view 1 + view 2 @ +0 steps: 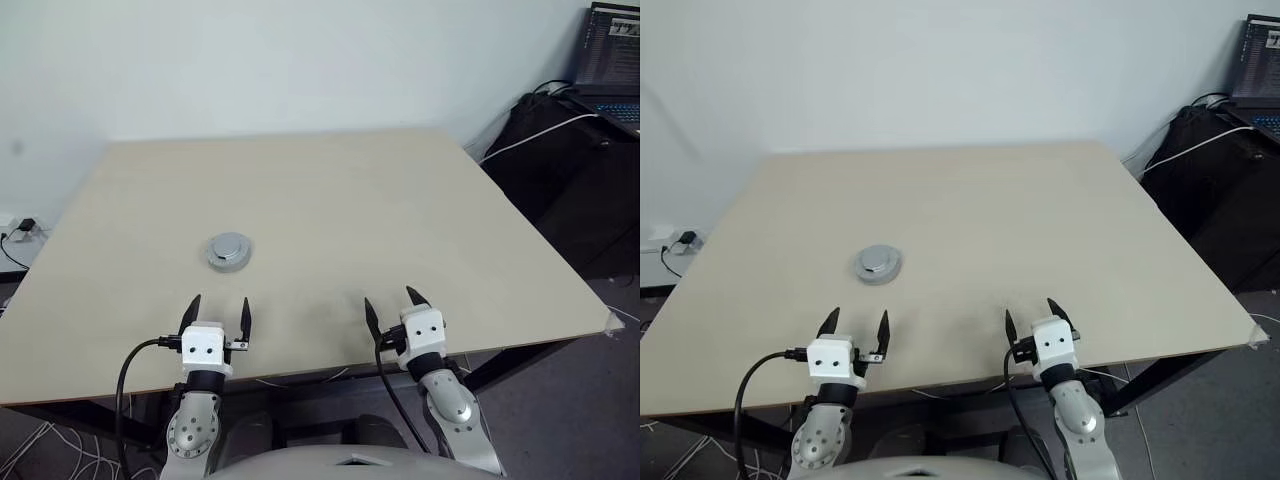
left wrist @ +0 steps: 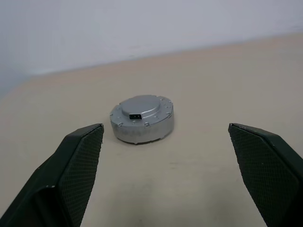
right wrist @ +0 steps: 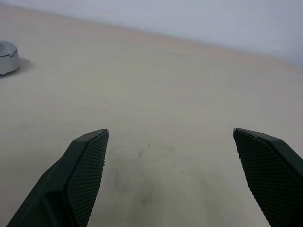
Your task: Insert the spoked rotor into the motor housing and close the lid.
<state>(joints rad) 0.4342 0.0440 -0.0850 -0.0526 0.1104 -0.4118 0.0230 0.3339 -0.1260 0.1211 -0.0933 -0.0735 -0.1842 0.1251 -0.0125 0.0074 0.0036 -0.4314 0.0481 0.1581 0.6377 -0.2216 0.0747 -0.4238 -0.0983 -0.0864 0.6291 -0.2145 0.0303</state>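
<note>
The bench (image 1: 330, 200) is pale beige, plain and unpatterned. On it, the lid (image 1: 230, 249) shows silvery grey, with a small dark slot in its raised centre. Nearer than the lid, the left claw (image 1: 217, 314) and right claw (image 1: 393, 305) have black fingers (image 2: 78, 165) with a fine cross-hatched texture, on white blocks. Beyond the bench, the wall (image 1: 250, 60) is off-white.

A lab or office room: a bare pale wooden table (image 1: 330, 200) against a plain white wall (image 1: 300, 60), an open laptop (image 1: 610, 60) with cables, a wall socket (image 1: 25, 228).
</note>
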